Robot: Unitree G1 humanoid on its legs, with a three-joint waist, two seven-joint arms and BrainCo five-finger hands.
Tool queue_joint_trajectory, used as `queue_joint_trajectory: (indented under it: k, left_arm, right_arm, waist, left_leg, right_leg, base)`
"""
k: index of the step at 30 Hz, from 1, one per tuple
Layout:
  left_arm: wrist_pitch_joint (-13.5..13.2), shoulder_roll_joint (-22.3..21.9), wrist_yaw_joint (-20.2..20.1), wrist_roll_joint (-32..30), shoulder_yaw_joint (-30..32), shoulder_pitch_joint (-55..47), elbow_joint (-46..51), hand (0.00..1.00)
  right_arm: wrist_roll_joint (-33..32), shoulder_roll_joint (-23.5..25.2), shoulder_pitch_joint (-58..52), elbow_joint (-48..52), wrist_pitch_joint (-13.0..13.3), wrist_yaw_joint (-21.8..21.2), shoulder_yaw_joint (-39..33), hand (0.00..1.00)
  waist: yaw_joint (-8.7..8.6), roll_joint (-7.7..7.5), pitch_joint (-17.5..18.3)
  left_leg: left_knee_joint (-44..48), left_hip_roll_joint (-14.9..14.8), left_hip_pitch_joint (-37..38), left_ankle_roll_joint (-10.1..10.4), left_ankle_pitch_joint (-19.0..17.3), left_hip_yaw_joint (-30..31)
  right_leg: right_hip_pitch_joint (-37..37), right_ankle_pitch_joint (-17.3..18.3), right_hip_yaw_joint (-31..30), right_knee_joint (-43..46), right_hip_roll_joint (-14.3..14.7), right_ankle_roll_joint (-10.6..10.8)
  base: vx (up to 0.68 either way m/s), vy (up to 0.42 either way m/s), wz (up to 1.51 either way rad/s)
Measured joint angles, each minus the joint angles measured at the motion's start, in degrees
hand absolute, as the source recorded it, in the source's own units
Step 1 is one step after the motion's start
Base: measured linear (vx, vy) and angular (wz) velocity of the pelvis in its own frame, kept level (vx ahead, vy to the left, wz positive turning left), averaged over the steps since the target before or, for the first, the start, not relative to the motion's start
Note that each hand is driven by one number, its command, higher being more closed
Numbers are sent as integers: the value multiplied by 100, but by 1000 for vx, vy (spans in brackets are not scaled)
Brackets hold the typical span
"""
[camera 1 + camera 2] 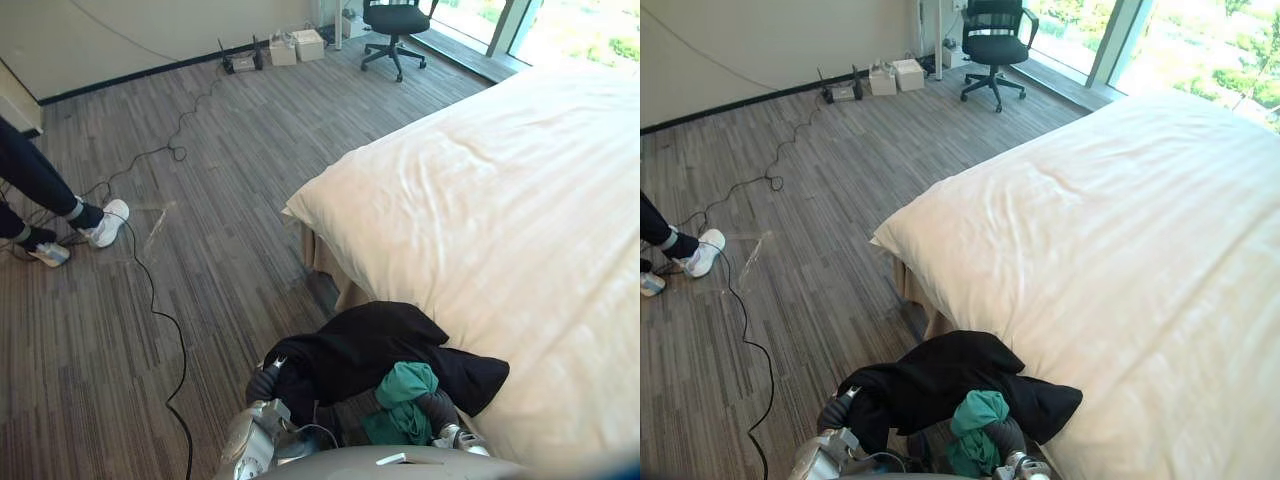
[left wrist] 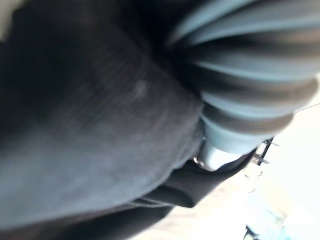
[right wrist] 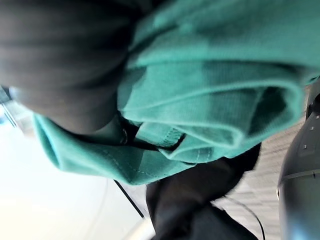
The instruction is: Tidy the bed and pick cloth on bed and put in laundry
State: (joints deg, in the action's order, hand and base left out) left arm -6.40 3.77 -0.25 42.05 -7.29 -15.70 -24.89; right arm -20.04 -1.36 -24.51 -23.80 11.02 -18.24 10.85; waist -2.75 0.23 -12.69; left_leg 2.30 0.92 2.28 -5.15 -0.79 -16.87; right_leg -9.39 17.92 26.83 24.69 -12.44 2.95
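From my head, both eyes look down, sharing the bed right and the floor left; my wrist cameras sit tight against black cloth and green cloth.

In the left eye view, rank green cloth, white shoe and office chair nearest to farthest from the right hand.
1. green cloth, against the right hand
2. white shoe, on the floor at left
3. office chair, by the far wall

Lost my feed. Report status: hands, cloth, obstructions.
Left hand gripping black cloth, right hand gripping green cloth. Bundle at the near edge of the bed. Person's shoes on floor, far left.
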Motion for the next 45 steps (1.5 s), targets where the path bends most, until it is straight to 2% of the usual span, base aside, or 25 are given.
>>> queue_joint_trajectory:
  k: [2,3,4,6,7,8,14,17,19,21,22,25,27,28,30,31,32,33,34,35,36,37,41,44,45]
  left_arm:
    - [0,54,-3,-18,-137,-7,-7,100]
    - [0,111,-3,-15,-179,-31,-2,100]
    - [3,144,9,-13,-171,-119,-36,100]
    - [1,94,31,0,-175,-283,-59,100]
    - [1,88,27,-1,-217,-330,-59,100]
    - [0,200,-116,4,-596,-451,-64,100]
    - [-10,200,-113,-2,-600,-455,-64,100]
    - [-280,229,-65,-124,-800,-506,-76,100]
    - [-650,256,-52,-328,-1079,-489,-135,100]
    - [-880,254,-43,-335,-1240,-503,-168,100]
    - [-1149,251,-22,-341,-1368,-507,-265,100]
    - [-1552,308,12,-321,-1393,-503,-357,100]
    - [-1611,372,-25,-295,-1339,-470,-328,100]
    - [-1641,406,-86,-266,-1225,-447,-285,100]
    - [-1643,344,-148,-266,-1144,-498,-87,100]
    - [-1643,243,-240,-269,-1122,-546,4,100]
    - [-1640,122,-256,-269,-1096,-597,48,100]
    - [-1641,118,-273,-268,-1053,-631,109,100]
    - [-1651,129,-345,-266,-942,-668,222,100]
    - [-1639,141,-350,-266,-825,-636,175,100]
    - [-1636,154,-347,-264,-814,-639,148,100]
    - [-1638,209,-352,-264,-782,-755,195,100]
    - [-1638,179,-356,-266,-789,-992,182,100]
    - [-1640,83,-371,-291,-803,-1051,160,100]
    - [-1642,79,-372,-322,-803,-1075,160,100]
  right_arm:
    - [-34,-20,3,-18,9,114,40,100]
    - [-163,-27,18,-31,10,150,39,100]
    - [-253,-48,40,-58,12,162,35,100]
    - [-287,-188,98,-75,15,177,54,100]
    - [-288,-261,120,-83,15,181,43,100]
    - [-286,-376,212,-258,7,156,160,100]
    - [-287,-384,208,-262,11,159,131,100]
    - [-451,-373,74,-296,180,310,111,100]
    - [-656,-371,-31,-276,474,411,10,100]
    - [-702,-374,-106,-297,593,488,-38,100]
    - [-798,-374,-191,-314,675,559,-101,100]
    - [-894,-377,-156,-481,788,725,-117,100]
    - [-867,-373,-106,-527,800,728,-101,100]
    - [-738,-354,-51,-539,800,727,-86,100]
    - [-649,-419,-12,-514,800,719,-86,100]
    - [-647,-634,9,-506,799,721,-94,100]
    - [-648,-864,14,-501,797,717,-91,100]
    - [-645,-886,25,-500,794,712,-89,100]
    - [-623,-855,56,-466,797,689,-73,100]
    - [-599,-839,199,-532,724,650,18,100]
    - [-568,-838,238,-539,680,636,52,100]
    - [-457,-810,243,-435,664,556,170,100]
    - [-261,-731,217,-514,623,476,385,100]
    - [-99,-725,236,-612,625,450,384,100]
    - [-94,-697,218,-640,626,390,388,100]
  waist:
    - [57,-21,7]
    - [82,-107,46]
    - [84,-134,54]
    - [142,-53,76]
    - [143,57,99]
    - [16,115,313]
    - [0,93,296]
    - [-78,86,298]
    - [-129,108,325]
    - [-119,73,332]
    - [-101,32,349]
    - [-82,-37,399]
    - [-76,-89,380]
    - [-38,-166,348]
    - [68,-157,331]
    - [93,2,251]
    - [88,263,270]
    - [105,267,278]
    - [198,240,282]
    - [247,270,226]
    - [267,243,210]
    - [381,235,206]
    - [515,140,144]
    - [577,90,176]
    - [597,-1,217]
  left_leg:
    - [-24,31,85,38,25,105]
    - [-37,122,140,75,15,130]
    - [-87,193,225,105,17,159]
    - [-320,134,380,205,81,1]
    - [-414,94,385,256,129,-40]
    - [-825,-55,866,423,307,-67]
    - [-820,-94,850,454,287,-192]
    - [-817,-143,677,483,260,-299]
    - [-792,-147,507,481,261,-272]
    - [-790,-129,453,484,266,-197]
    - [-788,-89,387,486,271,-44]
    - [-638,40,113,492,288,328]
    - [-340,112,-91,489,286,465]
    - [201,174,-403,438,252,440]
    - [1042,196,-836,200,181,-68]
    - [1549,66,-966,-95,8,-519]
    - [1677,12,-968,-317,-169,-696]
    - [1648,48,-956,-288,-244,-734]
    - [1421,202,-912,-263,-530,-800]
    - [1277,227,-922,-428,-647,-796]
    - [1250,235,-932,-366,-596,-797]
    - [1115,248,-912,-370,-534,-913]
    - [1008,249,-814,-268,-544,-982]
    - [1112,228,-791,-279,-825,-1171]
    - [1211,180,-723,-278,-1011,-1395]
  right_leg:
    - [57,-104,-228,-361,27,38]
    - [114,-386,-268,-643,-30,3]
    - [68,-398,-320,-727,-101,92]
    - [70,-391,-418,-896,-21,92]
    - [98,-404,-462,-973,38,70]
    - [-477,-521,-536,-1680,419,20]
    - [-388,-518,-664,-1678,445,9]
    - [-169,-517,-861,-1663,537,-40]
    - [-44,-487,-853,-1634,552,-60]
    - [-13,-443,-796,-1606,542,-51]
    - [-19,-377,-634,-1580,510,-43]
    - [-56,-289,-132,-1543,419,-18]
    - [-151,-291,120,-1539,368,-19]
    - [-276,-300,373,-1498,300,-19]
    - [-448,-309,747,-1390,200,-12]
    - [-548,-308,989,-1052,216,-11]
    - [-548,-78,990,-852,240,57]
    - [-553,-83,973,-984,237,62]
    - [-577,172,1075,-1027,183,100]
    - [-539,298,1162,-923,220,145]
    - [-512,294,1185,-896,209,139]
    - [-524,278,1184,-946,227,123]
    - [-722,114,1169,-1325,362,69]
    - [-691,137,1023,-1322,315,27]
    - [-679,171,991,-1257,190,-21]
  base:
    - [79,-108,62]
    - [42,-135,28]
    - [40,-143,10]
    - [37,-138,-30]
    - [15,-86,-37]
    - [5,-21,-14]
    - [-1,0,-11]
    - [-13,-10,-23]
    - [73,-26,10]
    - [96,-35,28]
    - [143,-67,57]
    - [121,-59,88]
    - [113,-63,126]
    - [47,-28,159]
    - [20,4,165]
    - [0,84,175]
    - [-16,119,170]
    - [-67,178,146]
    - [-133,199,105]
    - [-119,159,93]
    - [-139,137,39]
    - [-87,76,9]
    - [-84,71,1]
    - [-38,70,-16]
    - [128,69,-33]
